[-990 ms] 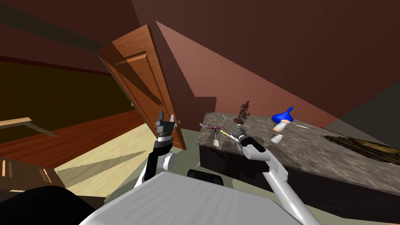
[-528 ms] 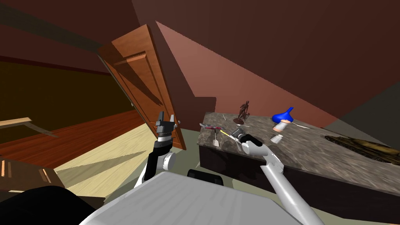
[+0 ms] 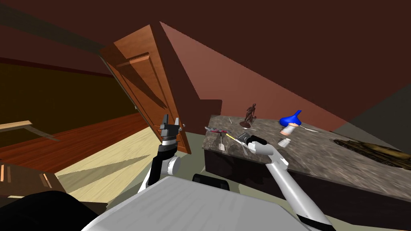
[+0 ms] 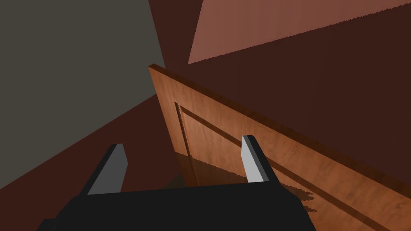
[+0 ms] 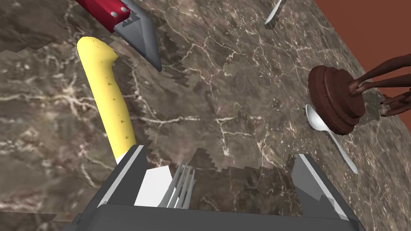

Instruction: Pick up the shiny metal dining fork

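While lifted up near the body, in front of the wooden door (image 3: 140, 80), holds the left gripper (image 3: 171, 120) wide open with nothing in it. Holds the right gripper (image 5: 218, 172) low over the brown stone table (image 3: 321, 160), fingers wide apart too, gripping nothing. Has the grey fork (image 5: 182, 185) lying on the table right between those two fingers (much closer to one than the other), prongs poking out by the dark box, no finger touching it as far as can be told. Finds a yellow knife (image 5: 106, 92) just beside the fork, its white blade under the nearer finger. Finds a red knife (image 5: 132, 26) a bit past the yellow handle. Farther off, sees a spoon (image 5: 321, 124) tucked against the round foot of a brown statue (image 5: 337, 100), and past that a blue funnel (image 3: 291, 119).
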Robot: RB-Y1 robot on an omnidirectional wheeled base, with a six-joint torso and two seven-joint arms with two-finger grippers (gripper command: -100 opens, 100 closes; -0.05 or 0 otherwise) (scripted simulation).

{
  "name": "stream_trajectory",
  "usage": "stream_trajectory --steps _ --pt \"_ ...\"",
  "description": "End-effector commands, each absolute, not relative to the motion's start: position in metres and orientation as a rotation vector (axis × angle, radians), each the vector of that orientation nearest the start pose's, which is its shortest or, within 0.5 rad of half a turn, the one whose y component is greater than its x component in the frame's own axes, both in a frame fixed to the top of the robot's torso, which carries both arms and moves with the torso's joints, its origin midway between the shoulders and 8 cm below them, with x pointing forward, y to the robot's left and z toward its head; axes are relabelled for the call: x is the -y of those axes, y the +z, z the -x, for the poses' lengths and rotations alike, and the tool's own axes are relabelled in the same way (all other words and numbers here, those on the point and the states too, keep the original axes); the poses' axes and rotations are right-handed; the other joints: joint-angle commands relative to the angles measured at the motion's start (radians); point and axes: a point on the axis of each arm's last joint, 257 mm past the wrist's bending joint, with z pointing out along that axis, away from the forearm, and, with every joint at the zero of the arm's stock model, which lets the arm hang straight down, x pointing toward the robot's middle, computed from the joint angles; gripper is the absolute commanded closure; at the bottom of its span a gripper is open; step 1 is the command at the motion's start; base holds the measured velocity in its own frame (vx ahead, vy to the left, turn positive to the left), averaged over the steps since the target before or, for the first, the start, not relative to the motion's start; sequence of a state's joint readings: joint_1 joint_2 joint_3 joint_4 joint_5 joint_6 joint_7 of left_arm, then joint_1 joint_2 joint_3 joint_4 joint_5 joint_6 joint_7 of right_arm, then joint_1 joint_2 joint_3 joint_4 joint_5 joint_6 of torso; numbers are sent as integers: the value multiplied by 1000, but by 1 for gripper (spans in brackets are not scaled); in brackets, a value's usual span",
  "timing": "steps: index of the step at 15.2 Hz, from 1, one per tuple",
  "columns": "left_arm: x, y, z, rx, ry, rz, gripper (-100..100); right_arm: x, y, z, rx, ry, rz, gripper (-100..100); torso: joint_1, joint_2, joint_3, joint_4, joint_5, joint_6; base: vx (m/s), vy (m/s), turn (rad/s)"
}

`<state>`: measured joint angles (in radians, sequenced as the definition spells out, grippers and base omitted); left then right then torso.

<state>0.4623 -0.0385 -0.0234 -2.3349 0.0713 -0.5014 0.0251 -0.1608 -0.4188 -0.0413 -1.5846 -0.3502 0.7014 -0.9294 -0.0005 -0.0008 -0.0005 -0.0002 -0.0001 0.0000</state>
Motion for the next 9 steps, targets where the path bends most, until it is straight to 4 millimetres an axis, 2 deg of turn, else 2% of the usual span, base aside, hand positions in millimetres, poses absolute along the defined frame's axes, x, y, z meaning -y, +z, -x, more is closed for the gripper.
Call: stream_trajectory --steps 1,2,5,6,9 --pt "-278 60 -333 -464 -1427 665 0 343 -282 -551 1027 -1602 2927 -100 0 0 0 0 0 0 0 0 0" --pt "-278 60 -333 -464 -1427 665 0 344 -282 -558 934 -1562 2929 -100 0 0 0 0 0 0 6 -5 -4" --pt "-278 60 -333 -464 -1427 665 0 345 -293 -550 922 -1476 2957 -100 0 0 0 0 0 0 5 -5 1" --pt "-278 60 -333 -464 -1427 665 0 345 -292 -557 831 -1439 2955 -100 0 0 0 0 0 0 4 -7 -5" --pt "-278 60 -333 -464 -1427 665 0 346 -303 -548 818 -1352 2980 -100 0 0 0 0 0 0 5 -6 1"
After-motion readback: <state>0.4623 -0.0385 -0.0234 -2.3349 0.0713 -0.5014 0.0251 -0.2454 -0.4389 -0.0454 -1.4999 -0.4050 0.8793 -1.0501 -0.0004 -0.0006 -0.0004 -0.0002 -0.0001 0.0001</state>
